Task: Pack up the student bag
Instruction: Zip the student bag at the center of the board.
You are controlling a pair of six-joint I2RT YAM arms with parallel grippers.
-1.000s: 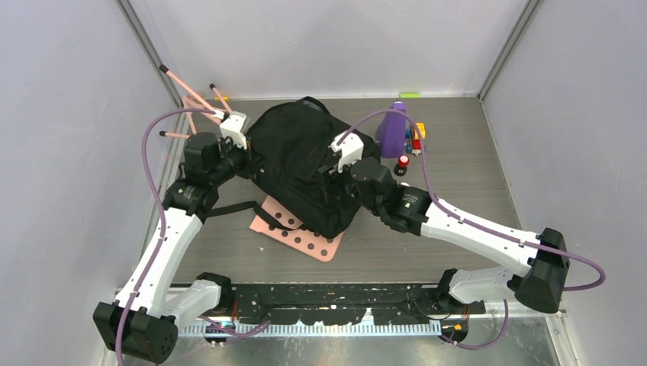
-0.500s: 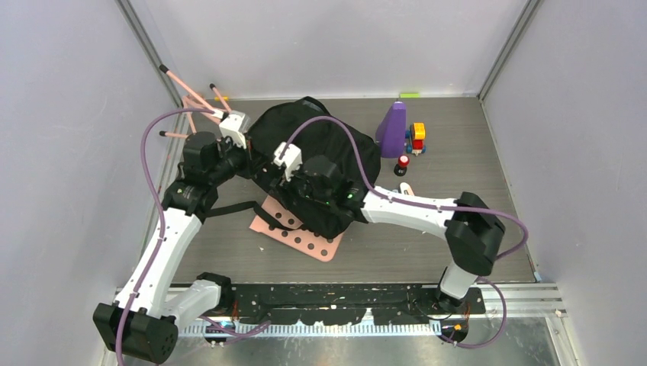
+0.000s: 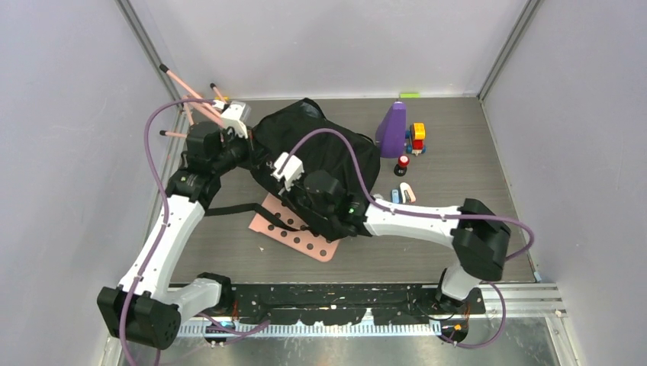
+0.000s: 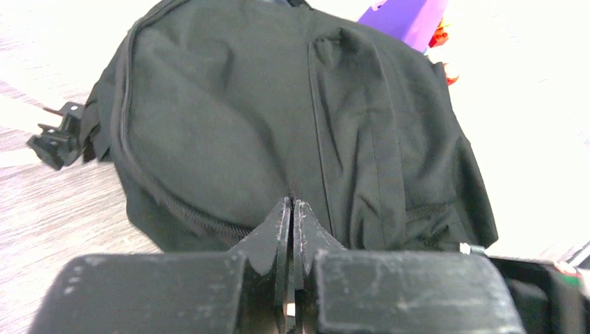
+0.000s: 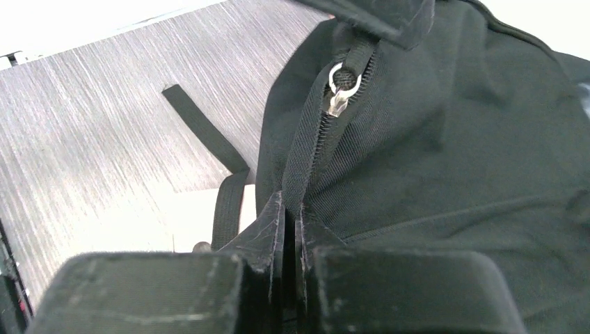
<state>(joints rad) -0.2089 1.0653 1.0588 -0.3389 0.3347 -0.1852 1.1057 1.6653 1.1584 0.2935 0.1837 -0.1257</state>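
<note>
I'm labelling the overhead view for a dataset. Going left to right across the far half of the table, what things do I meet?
Left to right: pink sticks → student bag → purple cone → coloured blocks.

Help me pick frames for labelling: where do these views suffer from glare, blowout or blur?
Top external: evenly lit and sharp, walls leaning from the wide lens. Left wrist: table beyond the student bag blown out to white, the near fingers soft. Right wrist: top edge overexposed, brushed glare on the table, zipper pull crisp.
</note>
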